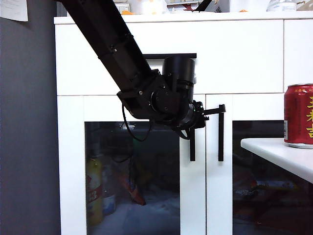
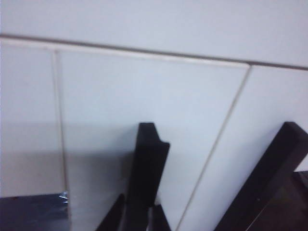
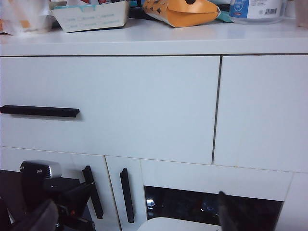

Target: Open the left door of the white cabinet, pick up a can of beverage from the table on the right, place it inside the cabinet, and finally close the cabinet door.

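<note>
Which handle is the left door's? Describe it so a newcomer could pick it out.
On the white cabinet, look below the wide drawer to the two glass-panelled doors. Two black vertical bar handles flank the seam between them; the left door's handle is the left bar. Its upper end is hidden behind the left gripper, unlike the right door's handle.

The large wooden cabinet (image 1: 244, 58) was plain white, its doors set with dark glass panels and black bar handles. The metal drink can (image 1: 299, 115) was red with yellow characters and silver rims. The flat bench (image 1: 281, 154) was plain white. The left pincer (image 1: 208, 113) was black.
</note>
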Controlling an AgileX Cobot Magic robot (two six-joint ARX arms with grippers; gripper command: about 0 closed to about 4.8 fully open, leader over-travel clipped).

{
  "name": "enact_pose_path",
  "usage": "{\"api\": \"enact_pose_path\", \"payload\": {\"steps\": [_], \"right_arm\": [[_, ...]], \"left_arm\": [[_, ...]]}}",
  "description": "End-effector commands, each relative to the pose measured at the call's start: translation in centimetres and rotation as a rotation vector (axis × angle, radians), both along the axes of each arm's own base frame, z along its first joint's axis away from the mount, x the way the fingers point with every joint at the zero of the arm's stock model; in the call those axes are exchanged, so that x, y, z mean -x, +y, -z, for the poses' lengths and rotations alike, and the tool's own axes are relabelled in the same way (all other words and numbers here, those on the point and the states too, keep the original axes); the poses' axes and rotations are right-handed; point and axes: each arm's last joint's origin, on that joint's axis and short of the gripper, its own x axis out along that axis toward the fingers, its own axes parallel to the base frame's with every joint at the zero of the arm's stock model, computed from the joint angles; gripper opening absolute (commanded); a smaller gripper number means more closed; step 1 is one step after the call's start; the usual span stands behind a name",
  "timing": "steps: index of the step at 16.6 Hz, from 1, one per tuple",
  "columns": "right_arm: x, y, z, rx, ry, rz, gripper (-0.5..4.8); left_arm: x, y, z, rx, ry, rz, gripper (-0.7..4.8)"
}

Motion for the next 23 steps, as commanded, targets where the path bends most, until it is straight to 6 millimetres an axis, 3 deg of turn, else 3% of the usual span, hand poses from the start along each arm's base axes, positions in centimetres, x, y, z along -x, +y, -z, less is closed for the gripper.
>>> {"api": "enact_pose_path", "payload": {"steps": [1, 3, 7, 10, 11, 12, 13, 14, 17, 20, 23], "right_arm": [[0.2, 0.0, -0.3, 0.003, -0.021, -0.006, 4.31], [0.1, 0.0, -0.3, 0.003, -0.021, -0.006, 4.31], [-0.2, 0.0, -0.1, 0.003, -0.006, -0.006, 4.31], [-1.8, 0.5, 0.7, -0.005, 0.054, -0.076, 4.16], [-2.6, 0.8, 1.1, -0.011, 0.079, -0.100, 3.79], [-4.2, 1.2, 2.0, -0.012, 0.124, -0.133, 2.50], [-5.7, 1.6, 2.8, -0.011, 0.144, -0.167, 0.74], [-7.0, 2.1, 3.3, -0.006, 0.140, -0.199, -0.12], [-10.2, 3.1, 4.7, -0.008, 0.192, -0.250, -0.05], [-9.4, 3.0, 3.7, -0.008, 0.171, -0.252, -0.05], [-7.0, 2.4, 1.4, 0.007, 0.064, -0.172, -0.05]], "left_arm": [[1.7, -1.4, -0.8, 0.089, -0.057, 0.111, -0.05], [2.7, -0.9, -0.5, 0.133, -0.104, 0.119, -0.06], [4.8, 0.9, 0.6, 0.067, -0.032, 0.124, -0.06], [6.6, 2.8, 0.7, 0.026, 0.011, 0.123, -0.05], [7.3, 3.3, 0.6, 0.018, 0.020, 0.125, -0.06], [8.1, 4.1, 0.3, 0.009, 0.030, 0.127, -0.06], [9.0, 4.6, 0.0, 0.004, 0.035, 0.133, -0.06], [9.4, 5.1, -0.3, 0.002, 0.037, 0.132, -0.06], [10.2, 5.6, -0.9, 0.004, 0.035, 0.139, -0.05], [10.2, 5.6, -1.0, 0.003, 0.036, 0.139, -0.05], [10.2, 5.5, -0.9, -0.005, 0.044, 0.139, -0.06]]}}
